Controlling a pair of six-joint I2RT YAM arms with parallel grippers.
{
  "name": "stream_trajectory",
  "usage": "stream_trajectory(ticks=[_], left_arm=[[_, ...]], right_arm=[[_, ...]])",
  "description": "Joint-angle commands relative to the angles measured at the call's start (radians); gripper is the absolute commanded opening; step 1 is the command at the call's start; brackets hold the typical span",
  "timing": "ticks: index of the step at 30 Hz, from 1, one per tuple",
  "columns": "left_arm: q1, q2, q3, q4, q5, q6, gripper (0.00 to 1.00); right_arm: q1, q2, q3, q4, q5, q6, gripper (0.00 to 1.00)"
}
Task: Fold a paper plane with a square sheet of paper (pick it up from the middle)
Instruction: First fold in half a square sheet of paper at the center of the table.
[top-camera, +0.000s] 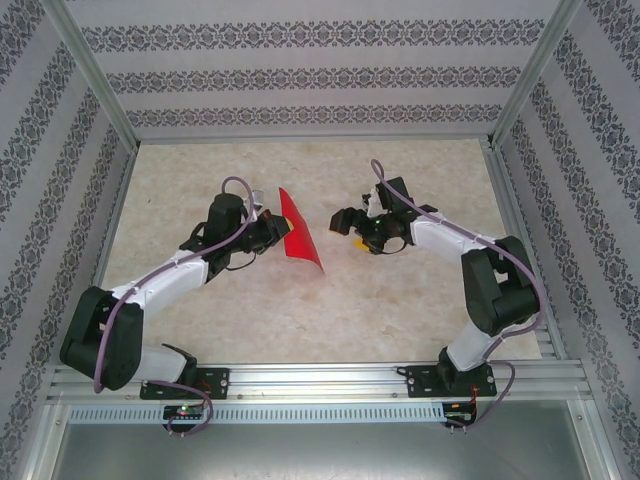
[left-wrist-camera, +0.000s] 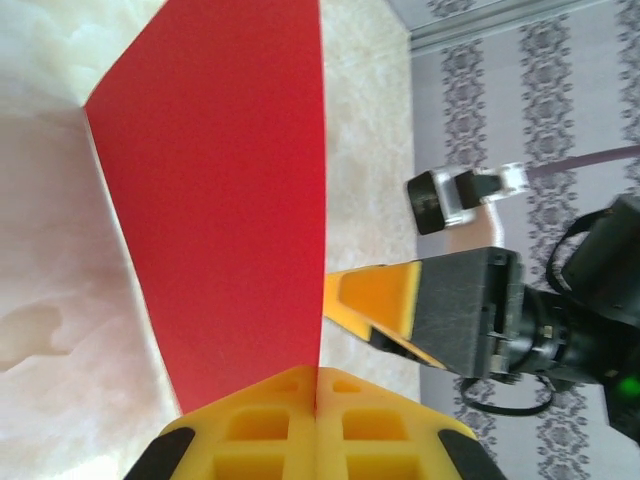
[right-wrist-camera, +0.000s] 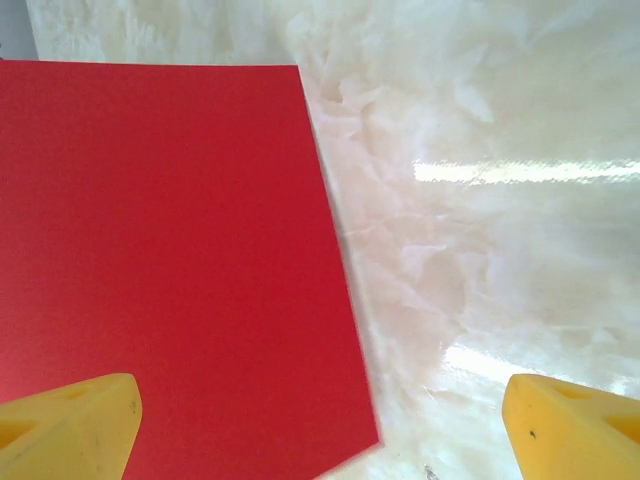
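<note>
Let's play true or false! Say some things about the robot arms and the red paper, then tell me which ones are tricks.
1. The square sheet of paper is bright red. True.
2. The right gripper is squeezing the paper. False: its jaws stand wide open beside the paper and hold nothing.
3. The left gripper is pinching the paper by its edge. True.
4. The paper lies flat on the table. False: it stands up on edge in the left gripper's pinch.
</note>
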Motion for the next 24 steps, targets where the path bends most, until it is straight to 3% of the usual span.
stream_trajectory(ticks=[1,5,12,20,24], left_arm=[[-0.031,0.029,0.123,-0.239,-0.051,0.121,0.00],[-0.078,0.106,0.239,-0.374,-0.072,0.184,0.00],[-0.158,0.283,0.321,-0.303,-0.051,0.181,0.00],[-0.216,0.349,0.201,-0.034,-0.122,0.066,0.00],[-0.218,0.337,0.146,-0.032,-0.187,0.042,0.00]], right_arm=[[-0.002,-0.046,-0.001,-0.036,0.056,-0.041,0.94],[-0.003,-0.057,-0.010,-0.038,0.080,-0.036,0.94],[-0.011,-0.085,-0.036,-0.036,0.116,-0.034,0.94],[-0.031,-0.086,-0.055,-0.063,0.074,-0.100,0.92],[-0.013,-0.045,-0.038,-0.087,0.044,-0.125,0.91]])
